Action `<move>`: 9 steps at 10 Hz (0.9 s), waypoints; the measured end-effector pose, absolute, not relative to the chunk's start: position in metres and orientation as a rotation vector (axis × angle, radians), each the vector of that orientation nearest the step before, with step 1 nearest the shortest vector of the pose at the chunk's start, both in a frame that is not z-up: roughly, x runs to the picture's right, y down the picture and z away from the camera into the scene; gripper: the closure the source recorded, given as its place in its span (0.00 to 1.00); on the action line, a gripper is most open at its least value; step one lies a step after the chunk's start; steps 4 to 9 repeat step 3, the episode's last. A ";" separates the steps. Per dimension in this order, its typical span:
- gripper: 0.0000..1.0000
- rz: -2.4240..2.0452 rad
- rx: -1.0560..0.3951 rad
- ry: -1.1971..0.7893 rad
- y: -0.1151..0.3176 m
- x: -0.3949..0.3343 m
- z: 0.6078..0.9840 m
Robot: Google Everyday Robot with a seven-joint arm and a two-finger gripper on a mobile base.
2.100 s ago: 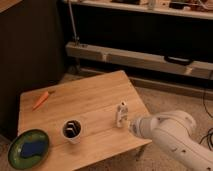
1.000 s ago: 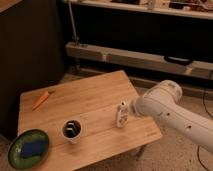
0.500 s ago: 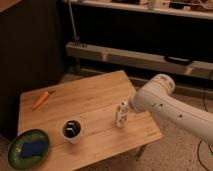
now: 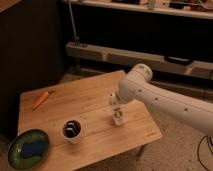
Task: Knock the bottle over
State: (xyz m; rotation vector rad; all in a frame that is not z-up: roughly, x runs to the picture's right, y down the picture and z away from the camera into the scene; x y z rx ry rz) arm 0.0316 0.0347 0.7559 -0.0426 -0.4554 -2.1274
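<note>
The small slim white bottle (image 4: 118,117) stands upright near the right edge of the wooden table (image 4: 95,102). Its top is partly covered by my arm. My gripper (image 4: 114,102) sits at the end of the white arm (image 4: 160,100), which reaches in from the right. The gripper is right above and behind the bottle's cap, at or very near it. A white cup with a dark inside (image 4: 73,130) stands to the left of the bottle, towards the front of the table.
An orange carrot (image 4: 40,100) lies at the table's left back. A green plate (image 4: 20,150) with a blue sponge (image 4: 34,148) sits at the front left corner. Dark shelving and a low rail stand behind the table.
My arm has swung left and up over the table's right edge, bringing the gripper to the bottle's top. The bottle, cup, carrot and plate stay where they were.
</note>
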 end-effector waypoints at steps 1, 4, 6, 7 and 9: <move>1.00 -2.154 -0.024 -0.452 0.025 0.013 0.761; 0.96 -2.207 0.028 -0.433 0.000 -0.031 0.764; 0.96 -2.207 0.028 -0.433 0.000 -0.031 0.764; 0.96 -2.207 0.028 -0.433 0.000 -0.031 0.764; 0.96 -2.207 0.028 -0.433 0.000 -0.031 0.764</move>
